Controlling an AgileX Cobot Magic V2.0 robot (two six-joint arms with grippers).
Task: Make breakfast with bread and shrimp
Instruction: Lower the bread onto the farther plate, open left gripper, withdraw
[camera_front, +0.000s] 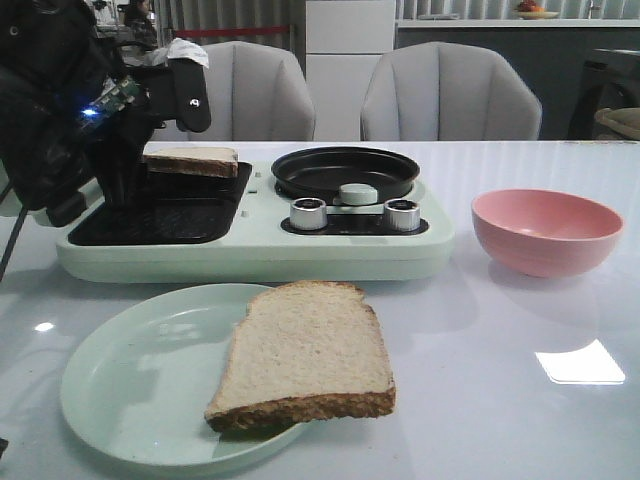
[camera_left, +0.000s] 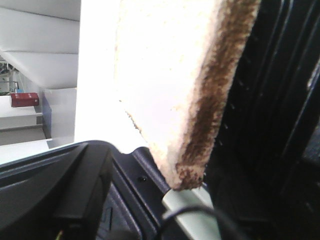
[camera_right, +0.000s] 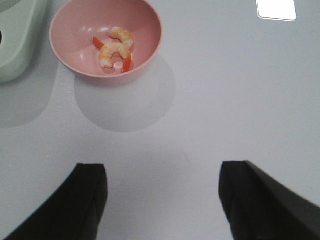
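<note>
**Toast slice at the griddle, shrimp waiting in the bowl**

At the left gripper (camera_front: 150, 165), a slice of bread (camera_front: 192, 160) is seen tilted above the dark griddle plate (camera_front: 160, 215) of the pale green breakfast maker (camera_front: 250, 250). In the left wrist view the slice (camera_left: 170, 85) fills the frame just past the fingers, crust edge toward the griddle ribs, but the fingertips themselves are hidden, so whether the slice is pinched or already let go cannot be told. The right gripper (camera_right: 162, 200) is held with its fingers (camera_right: 85, 205) spread wide and empty above bare table (camera_right: 225, 100).

Ahead of those spread fingers, well apart, stands the pink bowl (camera_right: 80, 65) with the shrimp (camera_right: 116, 47) curled inside it. Beside the griddle, further from the left fingers, lies the round black pan (camera_front: 345, 172), with two knobs (camera_front: 310, 213) in front. Nearest the camera, a second slice (camera_front: 305, 355) rests half on the pale green plate (camera_front: 130, 380), its crust overhanging the rim.

The step in hand is judged to be moving the slice between griddle and plate. For it to be done well, the slice should be brought level, gripped only at the crust so the crumb is not crushed, and lifted clear of the ribs rather than dragged. The shrimp appear untouched.
</note>
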